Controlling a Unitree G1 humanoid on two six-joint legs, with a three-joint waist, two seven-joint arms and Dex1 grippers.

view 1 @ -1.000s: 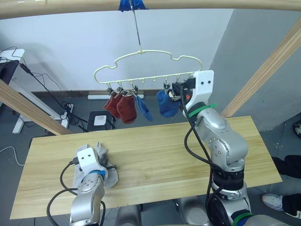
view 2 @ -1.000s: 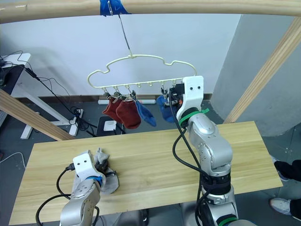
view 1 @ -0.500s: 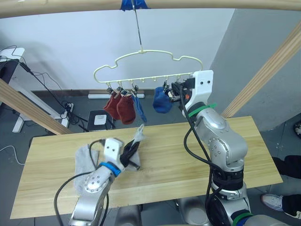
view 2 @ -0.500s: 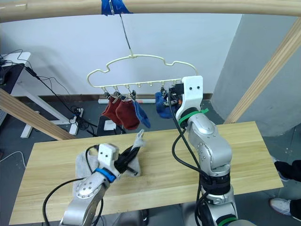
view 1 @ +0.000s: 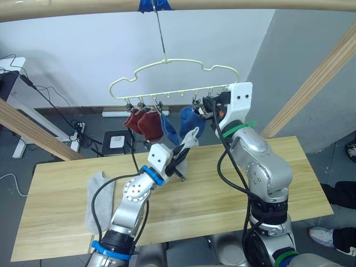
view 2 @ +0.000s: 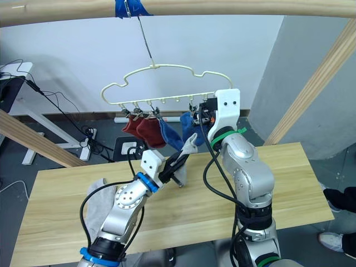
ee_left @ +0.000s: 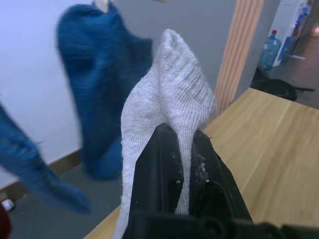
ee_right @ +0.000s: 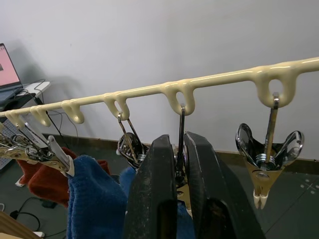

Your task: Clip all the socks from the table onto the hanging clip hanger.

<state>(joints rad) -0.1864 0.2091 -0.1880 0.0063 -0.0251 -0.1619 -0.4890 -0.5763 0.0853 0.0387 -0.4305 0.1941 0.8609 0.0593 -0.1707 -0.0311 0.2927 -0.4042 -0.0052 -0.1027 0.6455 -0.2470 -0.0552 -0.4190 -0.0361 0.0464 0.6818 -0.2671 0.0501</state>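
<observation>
Grey sock (view 1: 191, 137), pinched in the left gripper (view 1: 179, 156), could slip if the right gripper (view 1: 207, 108), squeezing a clip (ee_right: 180, 164), lets go early.

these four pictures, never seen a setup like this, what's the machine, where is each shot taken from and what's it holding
It is a two-armed humanoid robot. The two wide pictures come from cameras on its head, looking down over a wooden table. The two close-ups come from cameras on its wrists. The left pincer is shut on a light grey sock, lifted toward a pale yellow clip hanger hanging on a hook. The right pincer is closed around one metal clip on the hanger. Two dark red socks and two blue socks hang clipped. Another grey sock lies on the table.
</observation>
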